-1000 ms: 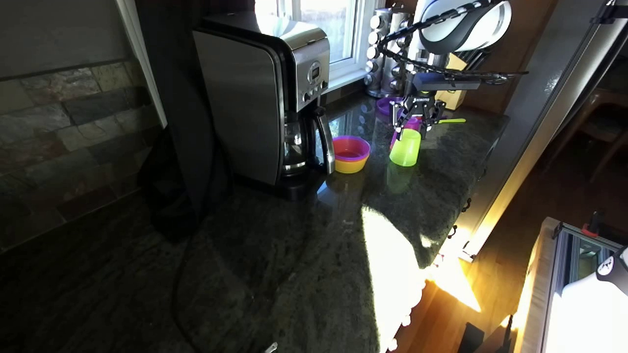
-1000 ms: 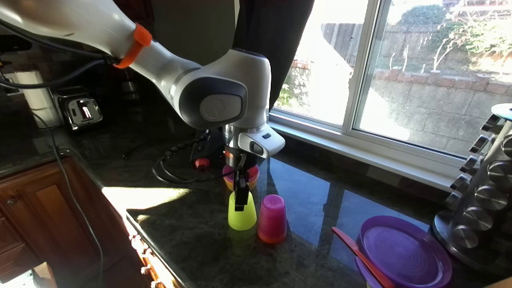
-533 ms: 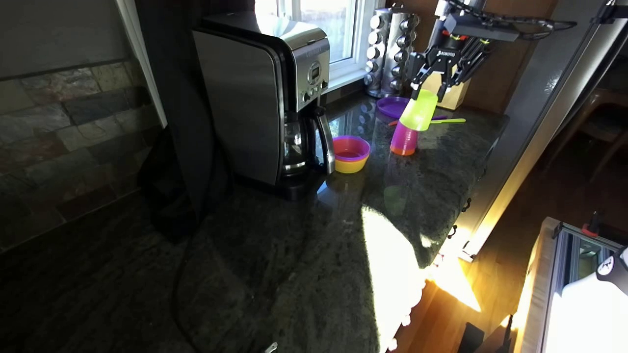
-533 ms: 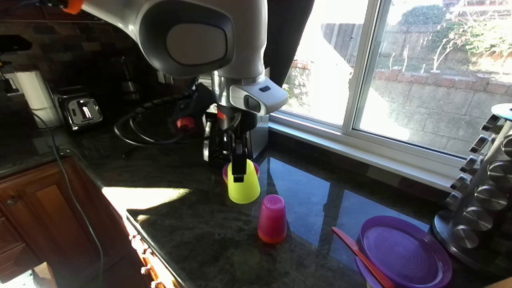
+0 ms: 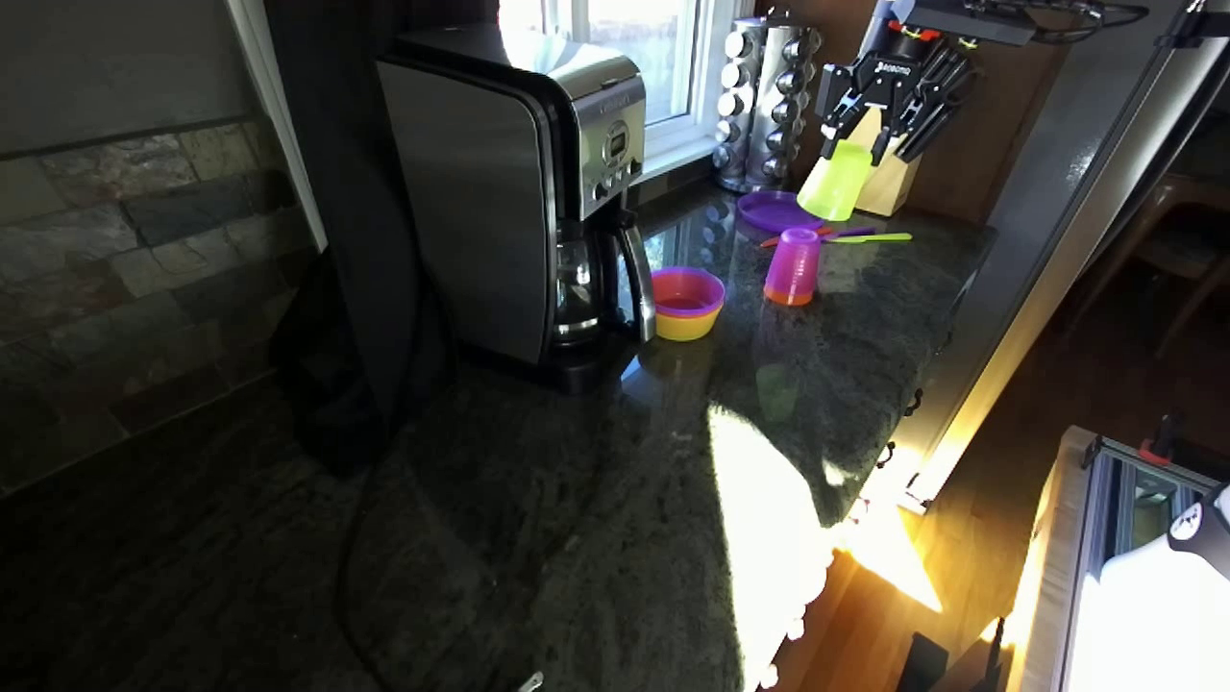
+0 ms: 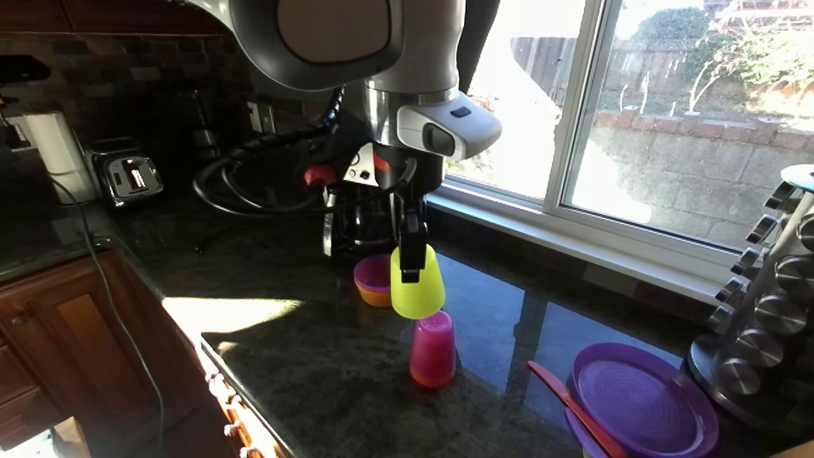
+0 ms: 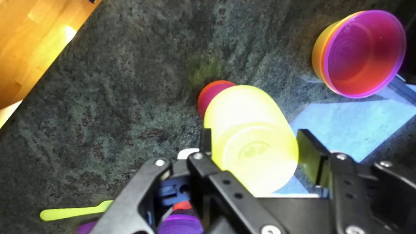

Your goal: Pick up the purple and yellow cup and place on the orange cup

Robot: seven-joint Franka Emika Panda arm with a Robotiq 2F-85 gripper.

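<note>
My jaws clasp the yellow cup in the air above the dark table; nearby, the upturned pink-and-orange cup stands between the edge beneath the window and the sunlit edge.

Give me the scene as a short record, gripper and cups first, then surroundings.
gripper: black two-finger gripper, closed on the lime-yellow tapered plastic cup
held cup: mouth down, raised off the dark stone counter
standing cup: magenta tapered plastic cup, orange lower rim, mouth down on the counter
contact: cups apart; a gap shows in an exterior view
alignment: held cup looks off-centre in both exterior views; probably needs shifting before lowering
surroundings: round magenta-rimmed yellow plastic bowl; silver-and-black coffee maker; round purple plastic plate; red plastic knife
</note>
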